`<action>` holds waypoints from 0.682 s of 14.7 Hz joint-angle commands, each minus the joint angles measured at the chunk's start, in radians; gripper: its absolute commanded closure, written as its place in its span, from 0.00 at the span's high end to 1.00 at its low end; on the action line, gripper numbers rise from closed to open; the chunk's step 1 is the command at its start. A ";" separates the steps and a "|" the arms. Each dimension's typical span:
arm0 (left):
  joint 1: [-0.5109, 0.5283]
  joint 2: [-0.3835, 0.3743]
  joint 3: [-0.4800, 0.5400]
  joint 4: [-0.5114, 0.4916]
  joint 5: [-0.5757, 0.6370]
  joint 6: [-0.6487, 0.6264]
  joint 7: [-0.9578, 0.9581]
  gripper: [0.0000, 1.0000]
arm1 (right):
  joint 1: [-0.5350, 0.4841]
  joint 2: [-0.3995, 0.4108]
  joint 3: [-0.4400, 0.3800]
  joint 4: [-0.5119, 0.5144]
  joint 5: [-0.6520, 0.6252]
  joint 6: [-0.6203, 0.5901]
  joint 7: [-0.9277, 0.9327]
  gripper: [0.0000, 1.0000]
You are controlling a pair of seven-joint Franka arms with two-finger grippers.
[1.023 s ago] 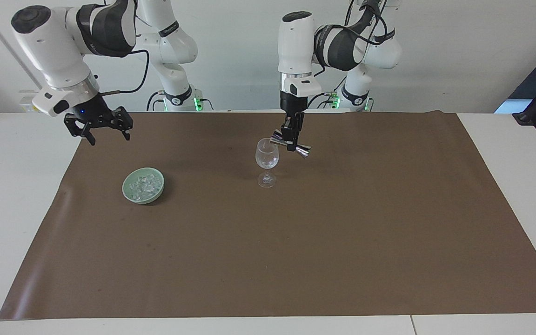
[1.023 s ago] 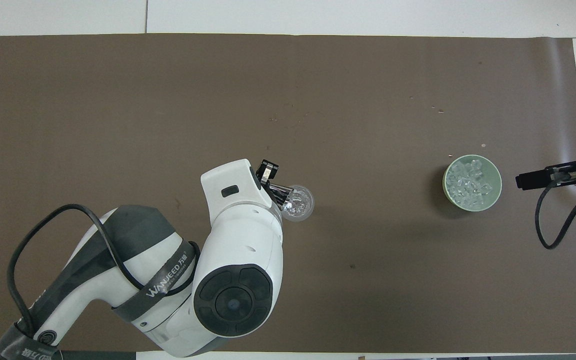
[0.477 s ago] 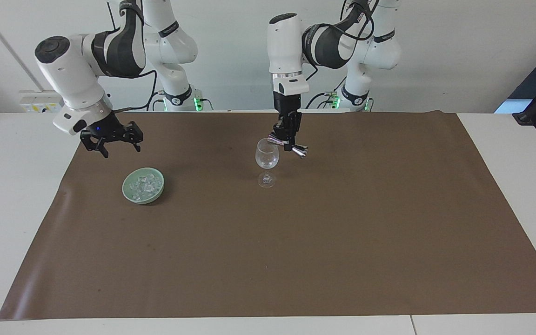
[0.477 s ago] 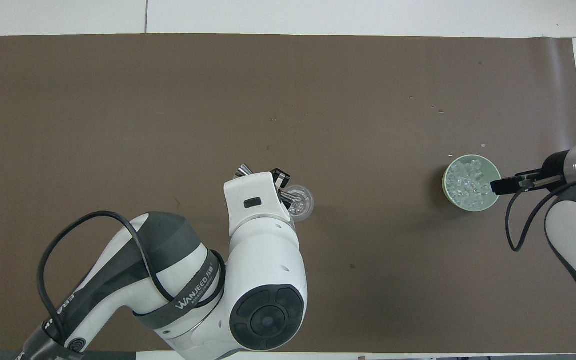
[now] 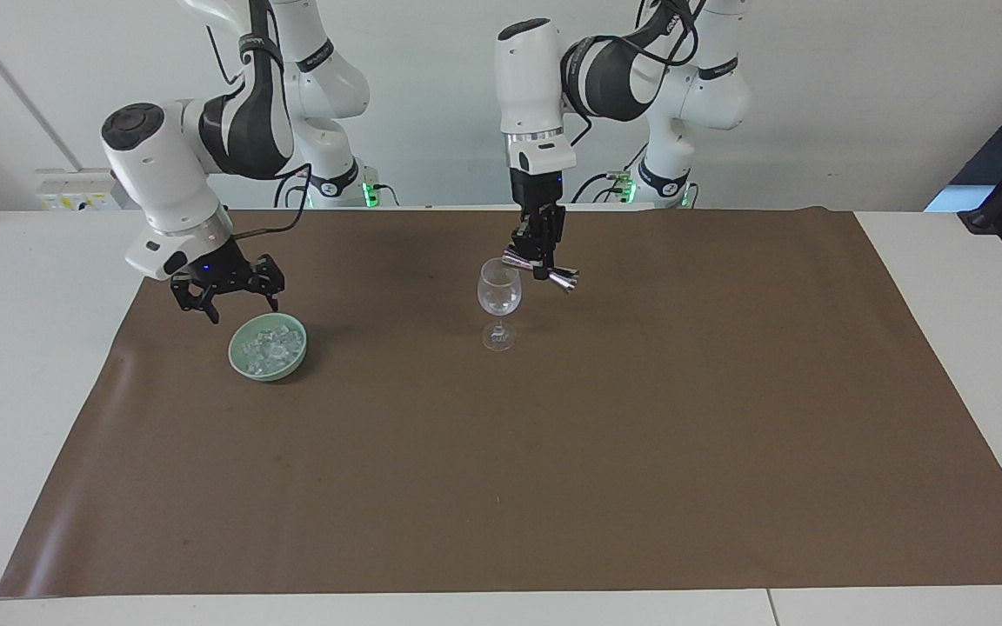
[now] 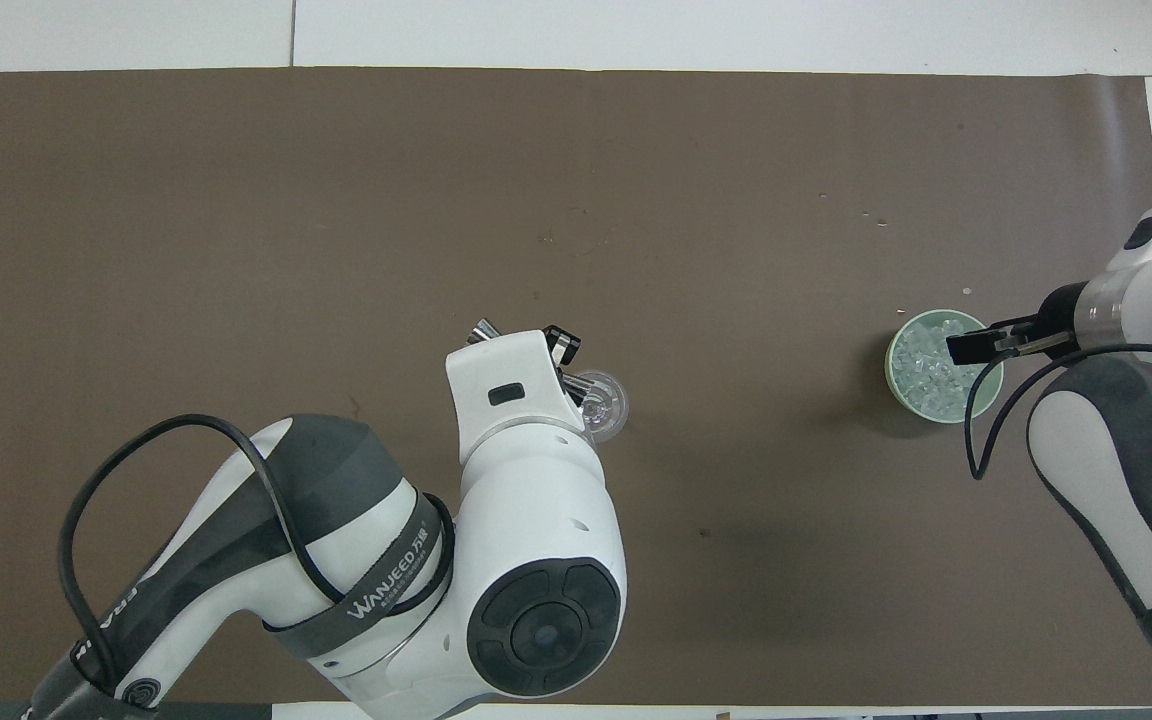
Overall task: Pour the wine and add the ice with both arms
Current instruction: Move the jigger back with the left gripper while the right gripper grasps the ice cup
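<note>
A clear stemmed wine glass [image 5: 499,300] [image 6: 602,406] stands mid-mat. My left gripper [image 5: 542,263] hangs just over its rim, shut on a small metal jigger [image 5: 553,275] [image 6: 483,329] that is tilted with one end at the glass mouth. No wine is visible; the glass looks clear. Toward the right arm's end sits a pale green bowl [image 5: 244,362] [image 6: 893,372] heaped with ice [image 5: 271,346] [image 6: 928,378]. My right gripper [image 5: 243,311] [image 6: 968,346] hovers open just above the bowl's rim on the robots' side, nothing between its fingers.
A brown mat [image 5: 605,452] [image 6: 336,200] covers most of the white table [image 5: 23,330]. In the overhead view the left arm's wrist covers part of the glass and most of its gripper.
The right arm swung in from the table's end and came down until its open gripper is over the bowl. The left gripper with the jigger shifted only slightly at the glass.
</note>
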 commanded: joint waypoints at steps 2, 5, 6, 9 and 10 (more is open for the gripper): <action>0.024 0.006 0.009 0.036 -0.145 -0.026 0.000 0.00 | -0.004 0.006 0.002 -0.046 0.019 0.075 -0.026 1.00; 0.090 -0.004 0.011 0.033 -0.310 -0.001 0.046 0.00 | -0.002 0.006 0.002 -0.099 0.019 0.104 -0.016 1.00; 0.116 -0.010 0.011 0.030 -0.373 -0.001 0.082 0.00 | -0.002 0.006 0.002 -0.100 0.019 0.109 -0.020 1.00; 0.208 -0.024 0.012 0.025 -0.599 -0.010 0.246 0.00 | 0.021 0.006 0.002 -0.145 0.019 0.156 -0.017 0.95; 0.245 -0.027 0.012 0.021 -0.678 -0.016 0.320 0.00 | 0.025 0.017 0.002 -0.151 0.019 0.159 -0.008 0.92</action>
